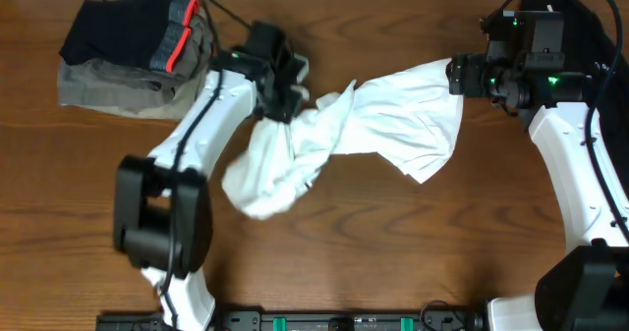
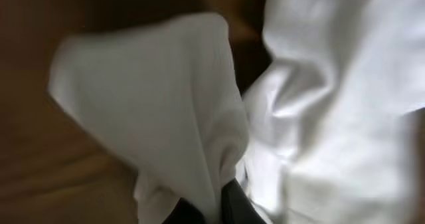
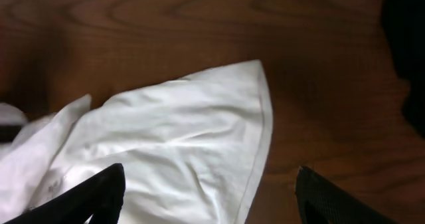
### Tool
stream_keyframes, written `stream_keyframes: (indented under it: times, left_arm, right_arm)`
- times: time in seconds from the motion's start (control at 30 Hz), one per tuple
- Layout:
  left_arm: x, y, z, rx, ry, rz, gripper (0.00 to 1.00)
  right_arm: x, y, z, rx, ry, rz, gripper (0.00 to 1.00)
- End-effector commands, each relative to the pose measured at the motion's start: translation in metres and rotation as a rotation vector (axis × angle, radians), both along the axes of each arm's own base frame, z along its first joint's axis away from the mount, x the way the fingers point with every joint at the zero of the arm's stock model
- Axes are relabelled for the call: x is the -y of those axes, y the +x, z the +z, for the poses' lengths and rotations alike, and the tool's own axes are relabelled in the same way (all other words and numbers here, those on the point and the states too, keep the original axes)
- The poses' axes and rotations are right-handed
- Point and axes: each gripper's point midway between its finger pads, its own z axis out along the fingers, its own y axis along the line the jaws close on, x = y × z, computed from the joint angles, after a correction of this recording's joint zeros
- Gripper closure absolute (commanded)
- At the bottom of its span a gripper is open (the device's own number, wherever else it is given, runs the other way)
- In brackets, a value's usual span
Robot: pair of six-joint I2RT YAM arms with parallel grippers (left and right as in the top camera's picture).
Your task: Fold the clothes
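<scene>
The white T-shirt (image 1: 373, 125) lies crumpled and twisted across the middle of the wooden table, one part bunched at the lower left (image 1: 265, 179). My left gripper (image 1: 280, 105) is shut on a fold of the shirt (image 2: 192, 117), with cloth pinched between the dark fingers (image 2: 216, 211). My right gripper (image 1: 457, 76) is open at the shirt's upper right corner. In the right wrist view its fingers (image 3: 209, 194) straddle the hemmed edge of the shirt (image 3: 199, 137), not gripping it. No logo or lettering shows.
A pile of folded dark and grey clothes (image 1: 133, 51) with a red stripe sits at the back left. Dark cloth (image 3: 405, 51) lies at the far right edge. Bare wood table (image 1: 413, 252) lies in front.
</scene>
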Motion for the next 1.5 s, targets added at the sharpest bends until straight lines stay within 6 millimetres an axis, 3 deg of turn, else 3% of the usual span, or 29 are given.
stream_keyframes:
  times: [0.0, 0.1, 0.27, 0.37, 0.53, 0.7, 0.8, 0.9, 1.03, 1.1, 1.23, 1.33, 1.47]
  left_arm:
    - [0.000, 0.018, 0.112, 0.268, -0.069, 0.057, 0.94]
    - [-0.003, 0.010, 0.160, 0.375, -0.105, 0.057, 0.94]
    - [-0.008, -0.007, 0.202, 0.464, -0.137, 0.061, 0.94]
    - [-0.009, -0.011, 0.213, 0.490, -0.146, 0.061, 0.94]
    - [-0.008, -0.012, 0.214, 0.488, -0.157, 0.065, 0.94]
    - [0.005, -0.013, 0.222, 0.519, -0.178, 0.037, 0.94]
    - [0.017, -0.015, 0.237, 0.570, -0.205, 0.011, 0.94]
    - [0.030, -0.020, 0.267, 0.650, -0.247, -0.021, 0.94]
    - [0.047, -0.042, 0.327, 0.775, -0.321, -0.074, 0.94]
    - [0.058, -0.065, 0.359, 0.833, -0.377, -0.121, 0.94]
    - [0.071, -0.117, 0.401, 0.901, -0.460, -0.209, 0.94]
    - [0.062, -0.143, 0.403, 0.896, -0.444, -0.211, 0.94]
    - [0.032, -0.138, 0.368, 0.806, -0.276, -0.112, 0.94]
  right_arm:
    - [0.003, 0.001, -0.003, -0.006, -0.004, 0.003, 0.20]
    - [0.003, 0.001, -0.003, -0.007, -0.004, 0.003, 0.20]
    - [0.002, 0.000, -0.004, -0.011, 0.001, 0.007, 0.21]
    - [0.001, -0.001, -0.004, -0.013, 0.006, 0.011, 0.21]
    - [-0.003, -0.002, -0.004, -0.020, 0.023, 0.026, 0.21]
    - [-0.011, 0.000, 0.000, 0.001, 0.056, 0.055, 0.20]
    - [-0.015, 0.003, 0.003, 0.018, 0.069, 0.075, 0.20]
    - [-0.018, 0.005, 0.005, 0.031, 0.069, 0.083, 0.20]
    - [-0.021, 0.006, 0.007, 0.037, 0.076, 0.092, 0.20]
    - [-0.023, 0.005, 0.006, 0.034, 0.082, 0.097, 0.20]
    - [-0.025, 0.003, 0.005, 0.027, 0.091, 0.108, 0.20]
    - [-0.028, 0.001, 0.006, 0.023, 0.105, 0.127, 0.20]
    - [-0.036, 0.000, 0.009, 0.038, 0.121, 0.183, 0.20]
